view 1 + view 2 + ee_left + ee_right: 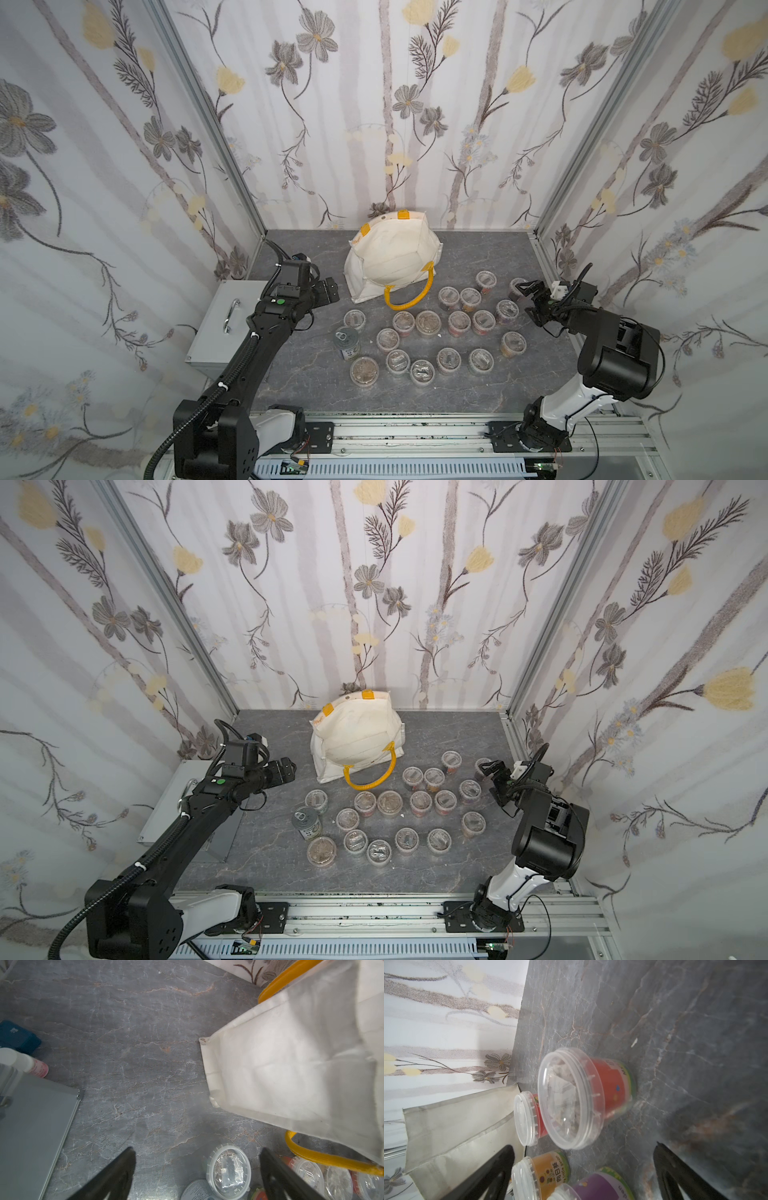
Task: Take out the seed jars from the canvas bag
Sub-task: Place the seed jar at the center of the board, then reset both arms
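The cream canvas bag (pixel 392 257) (pixel 357 737) with yellow handles stands open at the back middle; only cloth shows inside it. Several seed jars (pixel 428 322) (pixel 390 802) with clear lids stand on the table in front and to its right. My left gripper (pixel 330 291) (pixel 197 1148) hovers open left of the bag (pixel 291 1064), holding nothing, above bare table. My right gripper (pixel 525 291) (pixel 583 1145) is open at the far right. A red-labelled jar (pixel 571 1097) stands just ahead of its fingers, free of them.
A grey metal box (pixel 232 320) with a handle sits at the left edge under my left arm. A silver pull-tab can (pixel 347 343) stands among the jars. In the left wrist view a blue object (pixel 18 1036) and a white pink-labelled bottle (pixel 31 1064) lie beyond the box.
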